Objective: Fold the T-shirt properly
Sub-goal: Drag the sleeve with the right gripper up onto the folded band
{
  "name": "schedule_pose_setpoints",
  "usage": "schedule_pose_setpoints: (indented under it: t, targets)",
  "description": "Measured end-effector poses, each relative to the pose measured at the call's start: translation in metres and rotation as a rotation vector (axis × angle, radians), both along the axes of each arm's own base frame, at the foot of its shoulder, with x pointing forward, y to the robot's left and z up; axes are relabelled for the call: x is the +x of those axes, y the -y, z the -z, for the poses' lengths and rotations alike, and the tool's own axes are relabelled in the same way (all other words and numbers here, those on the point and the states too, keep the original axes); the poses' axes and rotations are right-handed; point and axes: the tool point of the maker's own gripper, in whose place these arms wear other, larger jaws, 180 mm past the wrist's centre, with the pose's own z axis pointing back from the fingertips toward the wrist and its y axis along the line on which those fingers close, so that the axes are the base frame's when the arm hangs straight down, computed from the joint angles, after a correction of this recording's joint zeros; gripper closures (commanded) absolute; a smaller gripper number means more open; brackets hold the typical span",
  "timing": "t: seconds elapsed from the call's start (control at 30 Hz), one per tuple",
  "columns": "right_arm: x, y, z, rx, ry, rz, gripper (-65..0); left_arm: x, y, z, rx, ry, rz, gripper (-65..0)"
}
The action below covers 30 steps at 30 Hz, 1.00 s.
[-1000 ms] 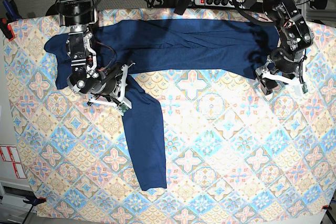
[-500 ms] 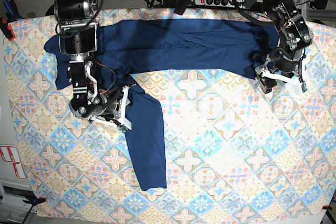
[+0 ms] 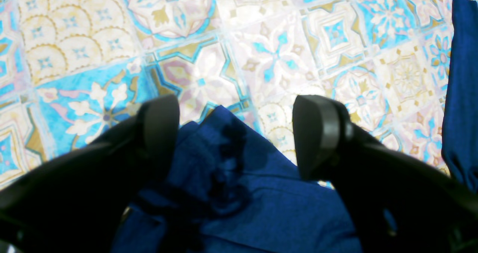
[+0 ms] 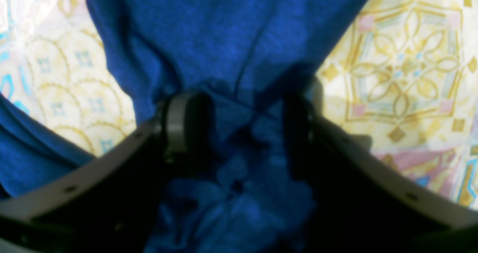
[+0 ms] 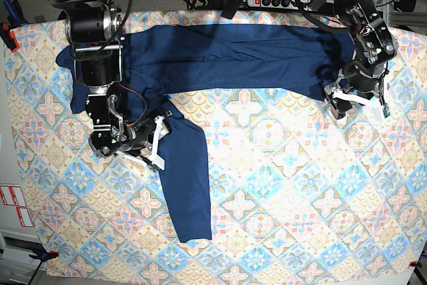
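Note:
The navy T-shirt (image 5: 233, 58) lies spread across the far half of the table. One long sleeve (image 5: 187, 185) runs toward the front edge. My right gripper (image 5: 159, 143) sits low at the top of that sleeve. In the right wrist view its fingers (image 4: 179, 122) stand apart, open, with bunched fabric (image 4: 239, 178) loose between them. My left gripper (image 5: 360, 103) hovers at the shirt's right end, open. A corner of the shirt (image 3: 224, 163) lies under and between its black fingertips (image 3: 317, 133), untouched by the pads.
The pastel tile-patterned tablecloth (image 5: 300, 198) covers the whole table. A power strip (image 5: 273, 1) and cables lie behind the far edge. A red clamp (image 5: 7, 31) sits at the left edge. More navy fabric (image 3: 463, 96) hangs at the right of the left wrist view.
My right gripper has slid toward the front along the sleeve's top and opened around the fabric. The left gripper has barely moved and stays open.

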Motion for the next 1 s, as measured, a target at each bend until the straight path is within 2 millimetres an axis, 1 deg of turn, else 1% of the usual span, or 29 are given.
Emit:
schedule_pose_setpoints:
  t: [0.17, 0.2, 0.23, 0.27, 0.33, 0.4, 0.43, 0.57, 0.63, 0.73, 0.8, 0.83, 0.9, 1.0]
  targets:
    - [-0.002, -0.001, 0.005, 0.014, -0.011, 0.006, -32.4, 0.0, 0.0, 0.0, 0.001, 0.0, 0.0, -45.7]
    - [-0.002, -0.001, 0.005, 0.015, -0.011, 0.006, -31.5, 0.0, 0.0, 0.0, 0.001, 0.0, 0.0, -45.7]
    - [-0.002, 0.0, 0.004, 0.014, -0.011, 0.006, -29.0, 0.0, 0.0, 0.0, 0.001, 0.0, 0.0, -45.7]
    - [-0.002, 0.0, 0.004, 0.015, -0.01, 0.008, -25.2, 0.0, 0.0, 0.0, 0.001, 0.0, 0.0, -45.7]
    - [-0.002, 0.0, 0.005, 0.013, -0.011, 0.01, -15.0, 0.0, 0.0, 0.0, 0.001, 0.0, 0.0, -45.7]
    - [-0.003, -0.001, 0.006, 0.018, -0.014, 0.007, -2.4, 0.0, 0.0, 0.0, 0.001, 0.0, 0.0, -45.7]
    - [-0.004, -0.002, 0.006, 0.027, -0.016, 0.01, 0.0, 0.0, 0.0, 0.0, 0.001, 0.0, 0.0, -45.7]
    - [-0.006, -0.003, 0.0, 0.007, 0.016, -0.005, -0.2, 0.0, 0.0, 0.0, 0.001, 0.0, -0.002, -45.7]
    - [-0.013, -0.004, -0.005, -0.01, 0.046, -0.02, -0.2, 0.001, 0.0, -0.001, 0.0, 0.003, 0.001, -45.7]
    - [-0.02, -0.004, -0.017, -0.041, 0.085, -0.039, -0.2, 0.001, 0.0, -0.001, 0.001, 0.003, -0.001, -45.7]
    - [-0.021, -0.006, -0.03, -0.043, 0.132, -0.047, -0.2, 0.001, 0.0, -0.001, 0.0, 0.004, 0.001, -45.7]
    - [-0.022, -0.009, -0.036, -0.039, 0.151, -0.052, -0.2, 0.001, 0.0, -0.001, 0.0, 0.003, 0.0, -45.7]
    - [-0.025, -0.022, -0.051, 0.031, 0.182, -0.05, -0.2, 0.002, 0.0, -0.001, 0.001, 0.005, -0.002, -45.7]
    - [-0.034, -0.04, -0.067, 0.133, 0.198, -0.054, -0.2, 0.001, 0.0, -0.001, 0.0, 0.003, -0.001, -45.7]
